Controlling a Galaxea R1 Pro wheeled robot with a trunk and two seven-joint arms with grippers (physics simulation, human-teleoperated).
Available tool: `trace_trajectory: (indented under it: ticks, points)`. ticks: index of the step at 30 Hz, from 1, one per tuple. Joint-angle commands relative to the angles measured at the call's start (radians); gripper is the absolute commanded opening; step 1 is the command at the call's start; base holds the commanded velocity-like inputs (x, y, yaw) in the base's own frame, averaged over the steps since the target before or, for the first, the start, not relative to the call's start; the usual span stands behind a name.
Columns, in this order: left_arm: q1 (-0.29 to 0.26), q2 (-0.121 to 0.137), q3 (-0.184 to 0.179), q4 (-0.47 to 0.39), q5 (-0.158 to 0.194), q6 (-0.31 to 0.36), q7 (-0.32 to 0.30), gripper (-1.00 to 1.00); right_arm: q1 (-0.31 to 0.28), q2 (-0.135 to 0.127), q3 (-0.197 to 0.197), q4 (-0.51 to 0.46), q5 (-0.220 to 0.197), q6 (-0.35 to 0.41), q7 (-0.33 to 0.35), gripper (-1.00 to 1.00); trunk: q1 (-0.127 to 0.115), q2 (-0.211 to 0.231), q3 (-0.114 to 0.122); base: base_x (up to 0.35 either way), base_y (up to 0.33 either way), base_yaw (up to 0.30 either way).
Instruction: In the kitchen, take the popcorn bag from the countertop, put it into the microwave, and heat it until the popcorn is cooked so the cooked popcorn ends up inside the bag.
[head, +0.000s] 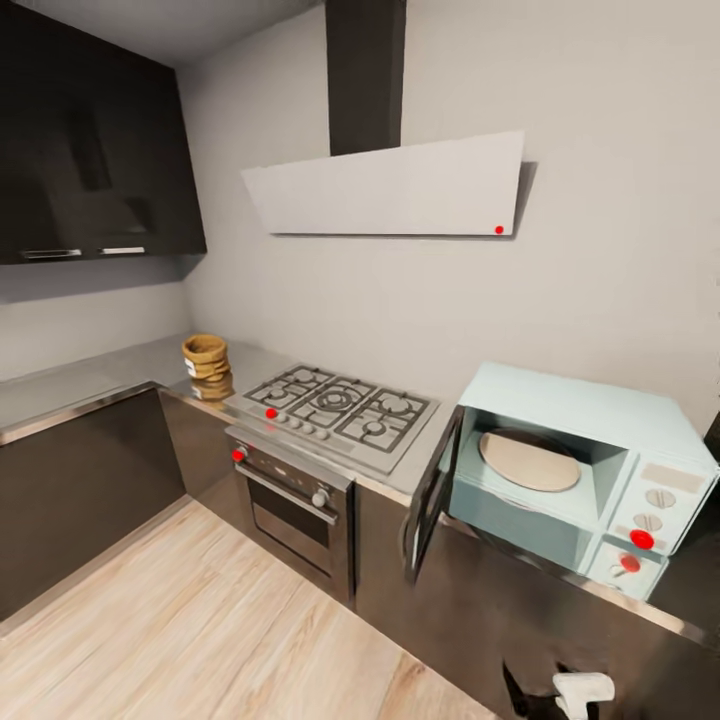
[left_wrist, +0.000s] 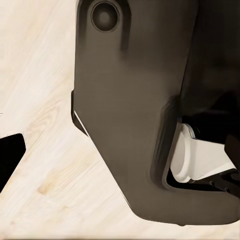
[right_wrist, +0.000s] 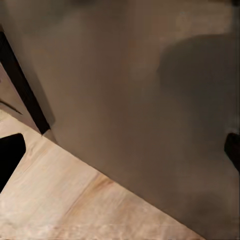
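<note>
Robot arm part (head: 583, 690): nearest the head camera, a white and black piece at the bottom edge, right of centre, in front of the dark lower cabinets.
Left gripper: in the left wrist view a black fingertip (left_wrist: 10, 155) shows at one edge and a second dark tip (left_wrist: 232, 150) at the opposite edge, so the jaws stand wide apart and hold nothing. Between them lies a large dark body of the robot (left_wrist: 130, 115) with a white part (left_wrist: 197, 160) over the light wood floor (left_wrist: 40, 75).
Right gripper: one black fingertip (right_wrist: 9, 157) and another dark tip (right_wrist: 232, 150) sit at opposite edges of the right wrist view, spread and empty, facing a plain grey-brown cabinet panel (right_wrist: 135, 100) above the wood floor (right_wrist: 60, 200).
Microwave (head: 580, 470): pale mint-blue, on the countertop at the right. Its dark glass door (head: 432, 492) is swung open toward the room, and a round pale turntable plate (head: 530, 460) lies inside. Two red lights show on its knob panel.
Popcorn bag (head: 206, 357): tan-brown with a thick rolled rim, standing upright on the grey metallic countertop (head: 90, 375) near the corner, just left of the gas hob and well apart from the microwave.
Gas hob (head: 335, 405): between the bag and the microwave, with a steel oven (head: 295, 505) below it.
Hood (head: 390, 190): slanted and white, on the wall above the hob.
Upper cabinets (head: 90, 140): glossy and dark, at the upper left.
</note>
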Motion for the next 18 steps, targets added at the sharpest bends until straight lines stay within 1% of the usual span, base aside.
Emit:
trace_trajectory:
  ticks: [1, 3, 5, 7, 8, 12, 15, 17, 18]
  points:
    - [0.000, 0.000, 0.007, -0.001, 0.000, 0.001, 0.000, 1.00, 0.000, 0.000, -0.001, 0.017, -0.011, -0.002, 0.009, 1.00, 0.000, -0.001, 0.000, -0.280, 0.190, 0.000]
    - [0.000, 0.000, 0.008, -0.001, 0.000, 0.001, 0.000, 1.00, 0.000, 0.000, -0.001, 0.102, -0.010, -0.001, 0.009, 1.00, 0.000, -0.001, 0.000, -0.262, 0.214, 0.000]
    - [0.000, 0.001, 0.008, -0.001, 0.000, 0.001, 0.000, 1.00, 0.000, 0.000, 0.000, 0.249, -0.009, 0.000, 0.009, 1.00, 0.000, -0.001, 0.000, -0.215, 0.251, 0.000]
    - [0.000, 0.001, 0.009, -0.001, 0.000, 0.001, 0.000, 1.00, 0.000, 0.000, 0.001, 0.342, -0.009, 0.001, 0.009, 1.00, 0.000, -0.001, 0.000, -0.130, 0.287, 0.000]
    - [0.000, 0.001, 0.009, -0.001, 0.000, 0.002, 0.000, 1.00, 0.000, 0.000, 0.001, 0.387, -0.008, 0.001, 0.010, 1.00, 0.000, -0.001, 0.000, -0.067, 0.302, 0.000]
    - [0.000, 0.003, 0.009, -0.001, 0.000, 0.002, 0.000, 1.00, 0.000, 0.000, 0.004, 0.636, -0.006, 0.001, 0.009, 1.00, 0.000, -0.001, 0.000, -0.019, 0.312, 0.000]
    - [0.000, 0.005, 0.009, -0.001, 0.000, 0.002, 0.000, 1.00, 0.000, 0.001, 0.007, 0.776, -0.004, 0.001, 0.008, 1.00, 0.000, -0.001, 0.000, -0.002, 0.316, 0.000]
    - [0.000, 0.006, 0.009, -0.001, 0.000, 0.002, 0.000, 1.00, 0.000, 0.010, 0.020, 0.855, -0.003, 0.001, 0.003, 1.00, 0.000, -0.001, 0.000, 0.002, 0.317, 0.000]
    - [0.000, 0.007, 0.009, -0.001, 0.000, 0.004, 0.000, 1.00, 0.000, 0.027, 0.039, 0.894, -0.003, 0.002, -0.006, 1.00, 0.000, -0.001, 0.000, 0.070, 0.284, 0.000]
